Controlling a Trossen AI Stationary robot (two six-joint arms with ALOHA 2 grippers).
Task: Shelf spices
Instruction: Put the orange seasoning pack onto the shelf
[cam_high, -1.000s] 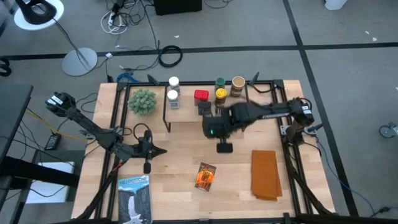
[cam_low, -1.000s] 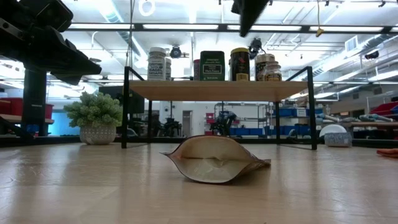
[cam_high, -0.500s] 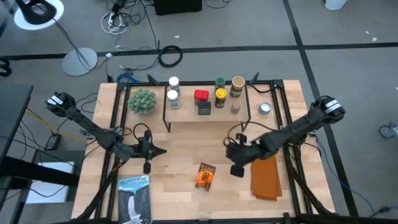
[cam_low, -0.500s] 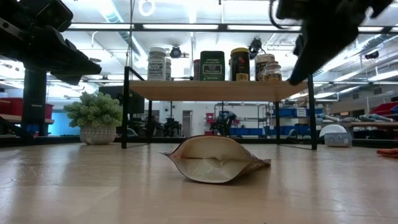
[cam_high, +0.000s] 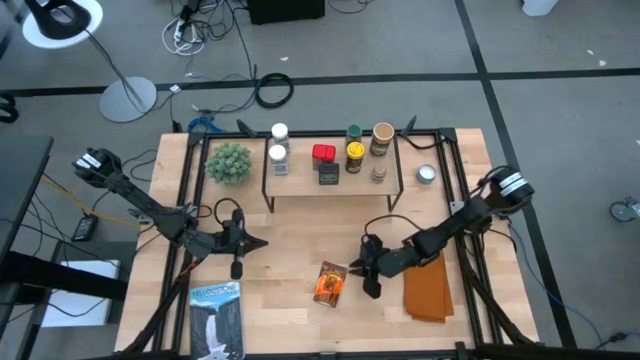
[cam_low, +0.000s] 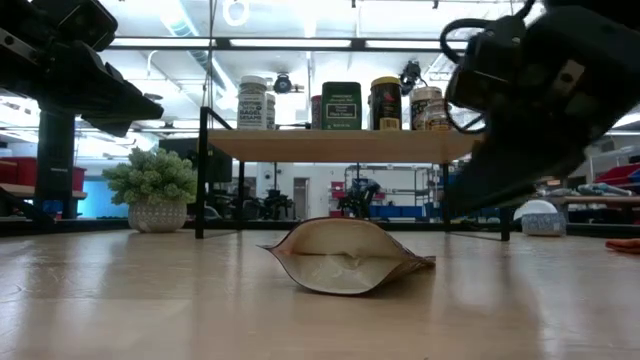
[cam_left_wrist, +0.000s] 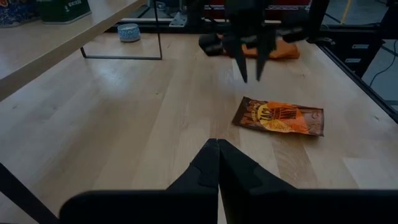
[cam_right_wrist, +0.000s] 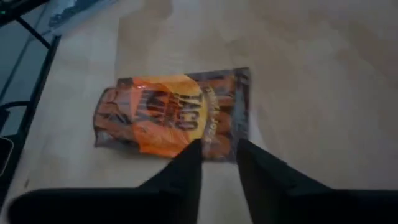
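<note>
A: Where is the right gripper (cam_high: 366, 277)?

B: Low over the worktop (cam_high: 290, 235), just beside the orange-brown packet (cam_high: 330, 282), on the side toward the folded orange cloth (cam_high: 427, 280). Its own wrist view looks straight down on the packet, which lies flat and loose. The fingers (cam_right_wrist: 186, 163) stand slightly apart with a narrow gap between them, and nothing is in that gap.

A: And the left gripper (cam_high: 253, 243)?

B: It waits over the left half of the worktop, near the blue-and-white flat package (cam_high: 216, 318). Its fingers (cam_left_wrist: 208, 163) are pressed together and hold nothing.

A: What about the rest of the spices?

B: They sit on the shelf (cam_high: 300, 190) at the back: two white-lidded jars (cam_high: 278, 146) toward its left end, the red box (cam_high: 323, 154) with the dark box (cam_high: 328, 174) just in front of it, then jars with green (cam_high: 354, 132), yellow (cam_high: 355, 152) and tan (cam_high: 382, 133) lids (one more small jar stands near these, its lid colour hard to tell). A small potted plant (cam_high: 229, 162) stands beside the shelf's left end, and a small round tin (cam_high: 427, 175) lies past its right end.
</note>
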